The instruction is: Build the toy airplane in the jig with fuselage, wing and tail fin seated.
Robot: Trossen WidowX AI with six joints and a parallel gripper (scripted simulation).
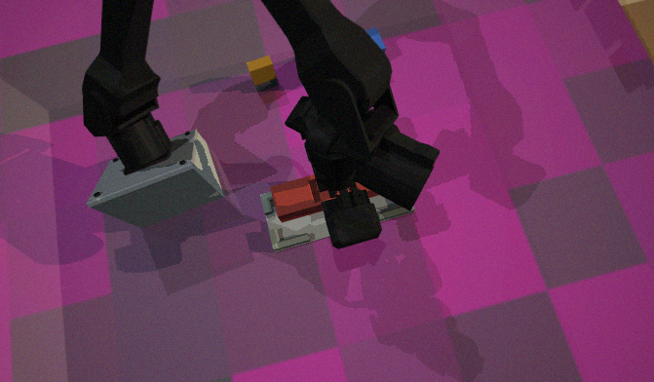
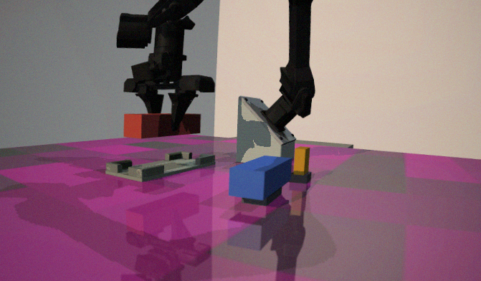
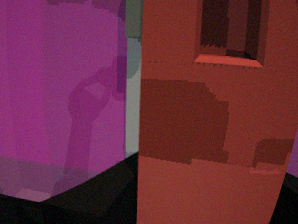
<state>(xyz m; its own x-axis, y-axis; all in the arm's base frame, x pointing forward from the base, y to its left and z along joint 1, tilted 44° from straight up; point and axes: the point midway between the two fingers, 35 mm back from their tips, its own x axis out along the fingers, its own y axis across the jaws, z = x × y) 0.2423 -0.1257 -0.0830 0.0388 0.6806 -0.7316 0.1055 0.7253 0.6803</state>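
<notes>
The red fuselage (image 1: 294, 197) (image 2: 132, 125) (image 3: 170, 120) is a long block with a socket in its top. My gripper (image 1: 343, 192) (image 2: 165, 121) (image 3: 197, 165) is shut on it near its middle and holds it level in the air. The grey cradle (image 1: 304, 226) (image 2: 145, 171) (image 3: 133, 110) lies below it, with raised corners; in the top view the fuselage covers its far part. The blue wing (image 1: 376, 39) (image 2: 249, 179) rests on a small dark stand. The yellow tail fin (image 1: 261, 69) (image 2: 301, 161) stands upright on another dark stand.
A grey wedge-shaped box (image 1: 173, 202) (image 2: 254, 134) stands beside the cradle, with a dark arm-like link (image 1: 121, 93) (image 2: 299, 86) rising from its sloped face. The top view shows a brown edge (image 1: 650, 29) at the top right.
</notes>
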